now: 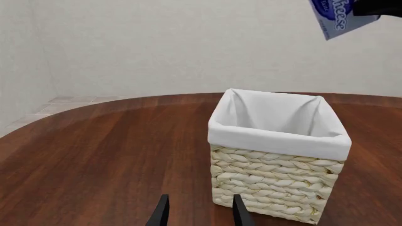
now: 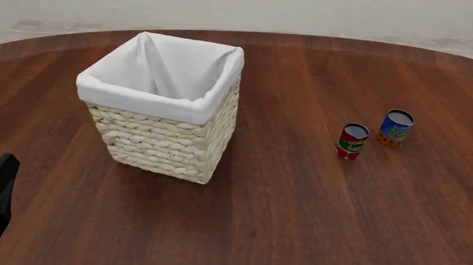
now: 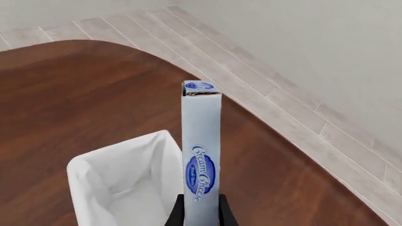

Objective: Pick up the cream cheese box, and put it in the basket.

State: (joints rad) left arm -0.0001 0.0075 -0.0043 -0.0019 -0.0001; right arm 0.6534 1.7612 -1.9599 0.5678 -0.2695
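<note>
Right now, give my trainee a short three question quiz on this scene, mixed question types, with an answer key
1. True or false: the cream cheese box already lies inside the basket.
2. Multiple choice: which arm holds the box? A) the left gripper B) the right gripper C) neither
3. Short answer: in the front view, which can stands nearer the basket, the red tomato sauce can or the blue-and-orange can?

Key:
1. False. The box is held in the air, above the basket and the table.
2. B. The right jaws grip its lower end; the left jaws are open and hold nothing.
3. The red tomato sauce can.
</note>
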